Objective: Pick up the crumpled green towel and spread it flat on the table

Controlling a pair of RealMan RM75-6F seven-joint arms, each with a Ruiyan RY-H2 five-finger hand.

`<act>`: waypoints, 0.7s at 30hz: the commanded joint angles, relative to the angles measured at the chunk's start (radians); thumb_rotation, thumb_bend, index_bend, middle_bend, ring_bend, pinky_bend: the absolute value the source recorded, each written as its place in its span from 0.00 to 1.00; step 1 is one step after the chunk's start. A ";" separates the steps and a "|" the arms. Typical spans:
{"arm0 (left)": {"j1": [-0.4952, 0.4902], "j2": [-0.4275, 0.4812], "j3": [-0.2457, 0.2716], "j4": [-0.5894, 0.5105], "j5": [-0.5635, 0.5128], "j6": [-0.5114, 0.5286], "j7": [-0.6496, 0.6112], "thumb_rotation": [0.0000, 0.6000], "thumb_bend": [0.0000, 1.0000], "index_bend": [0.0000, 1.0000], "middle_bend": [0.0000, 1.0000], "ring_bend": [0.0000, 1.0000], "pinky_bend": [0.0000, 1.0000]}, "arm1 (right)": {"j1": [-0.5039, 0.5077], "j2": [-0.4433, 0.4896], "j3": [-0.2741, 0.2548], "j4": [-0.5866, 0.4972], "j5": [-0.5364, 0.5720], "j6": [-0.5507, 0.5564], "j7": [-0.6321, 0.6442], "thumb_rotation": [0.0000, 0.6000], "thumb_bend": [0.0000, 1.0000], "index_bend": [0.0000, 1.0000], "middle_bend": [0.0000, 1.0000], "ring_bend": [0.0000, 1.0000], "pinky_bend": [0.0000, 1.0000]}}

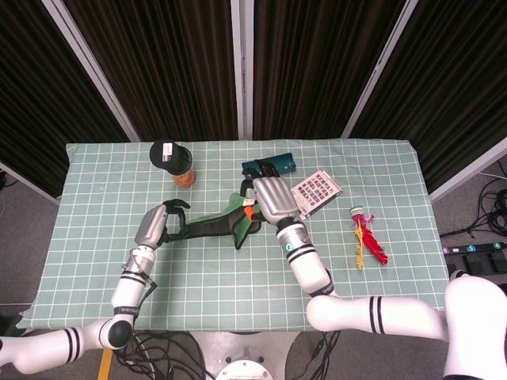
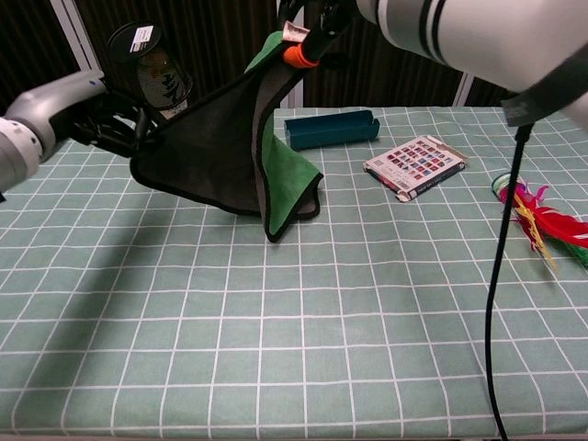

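Note:
The green towel (image 2: pixel 225 152) with dark edging hangs stretched in the air between both hands; its lower corner (image 2: pixel 292 207) still touches the checked tablecloth. In the head view the towel (image 1: pixel 207 226) shows as a narrow band. My left hand (image 1: pixel 154 225) grips the towel's left corner, seen at the left edge of the chest view as my left hand (image 2: pixel 87 110). My right hand (image 1: pixel 273 199) pinches the upper right corner high up, seen near the top of the chest view as my right hand (image 2: pixel 317 28).
A black-capped bottle (image 1: pixel 171 161) stands behind the towel at the left. A teal box (image 1: pixel 269 165) and a patterned card pack (image 1: pixel 314 191) lie behind and right of my right hand. A red and yellow feather toy (image 1: pixel 366 241) lies at the right.

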 commanded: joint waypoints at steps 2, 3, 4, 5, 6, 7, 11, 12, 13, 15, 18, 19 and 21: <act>0.019 0.065 -0.005 -0.050 0.029 0.033 0.019 1.00 0.42 0.80 0.44 0.28 0.28 | -0.042 0.110 -0.028 -0.065 -0.010 -0.104 0.066 1.00 0.45 0.65 0.19 0.00 0.00; 0.021 0.077 -0.006 -0.058 0.033 0.037 0.023 1.00 0.42 0.80 0.44 0.28 0.28 | -0.044 0.128 -0.028 -0.069 -0.010 -0.128 0.080 1.00 0.45 0.65 0.19 0.00 0.00; 0.022 0.088 -0.008 -0.065 0.036 0.039 0.025 1.00 0.42 0.80 0.44 0.28 0.28 | -0.045 0.145 -0.029 -0.071 -0.011 -0.151 0.092 1.00 0.45 0.65 0.19 0.00 0.00; 0.024 0.103 -0.012 -0.075 0.039 0.042 0.029 1.00 0.42 0.80 0.44 0.28 0.28 | -0.044 0.168 -0.032 -0.070 -0.022 -0.184 0.105 1.00 0.45 0.65 0.18 0.00 0.00; 0.025 0.113 -0.014 -0.082 0.043 0.045 0.032 1.00 0.42 0.80 0.44 0.28 0.28 | -0.043 0.184 -0.036 -0.067 -0.031 -0.206 0.113 1.00 0.45 0.64 0.18 0.00 0.00; 0.023 0.122 -0.018 -0.085 0.046 0.048 0.035 1.00 0.42 0.80 0.44 0.28 0.28 | -0.040 0.197 -0.041 -0.063 -0.039 -0.224 0.119 1.00 0.45 0.64 0.18 0.00 0.00; 0.013 0.148 -0.038 -0.088 0.042 0.053 0.053 1.00 0.42 0.80 0.44 0.28 0.28 | -0.028 0.236 -0.059 -0.038 -0.087 -0.289 0.156 1.00 0.45 0.64 0.18 0.00 0.00; 0.011 0.151 -0.042 -0.088 0.040 0.053 0.055 1.00 0.42 0.80 0.44 0.28 0.28 | -0.026 0.241 -0.061 -0.031 -0.098 -0.298 0.165 1.00 0.45 0.64 0.18 0.00 0.00; 0.008 0.153 -0.046 -0.086 0.037 0.053 0.055 1.00 0.42 0.80 0.44 0.28 0.28 | -0.024 0.243 -0.063 -0.023 -0.110 -0.306 0.177 1.00 0.45 0.64 0.18 0.00 0.00; 0.000 0.153 -0.056 -0.078 0.031 0.054 0.059 1.00 0.42 0.80 0.44 0.28 0.28 | -0.022 0.243 -0.066 -0.002 -0.137 -0.313 0.204 1.00 0.45 0.64 0.18 0.00 0.00; -0.020 0.141 -0.074 -0.051 0.019 0.053 0.064 1.00 0.42 0.80 0.44 0.28 0.28 | -0.016 0.232 -0.071 0.041 -0.183 -0.309 0.234 1.00 0.45 0.64 0.18 0.00 0.00; -0.028 0.136 -0.081 -0.039 0.015 0.049 0.066 1.00 0.42 0.80 0.44 0.28 0.28 | -0.012 0.226 -0.071 0.056 -0.198 -0.307 0.243 1.00 0.45 0.64 0.18 0.00 0.00; -0.048 0.124 -0.096 -0.009 0.004 0.045 0.072 1.00 0.42 0.80 0.44 0.28 0.28 | -0.004 0.213 -0.070 0.095 -0.231 -0.305 0.265 1.00 0.45 0.64 0.18 0.00 0.00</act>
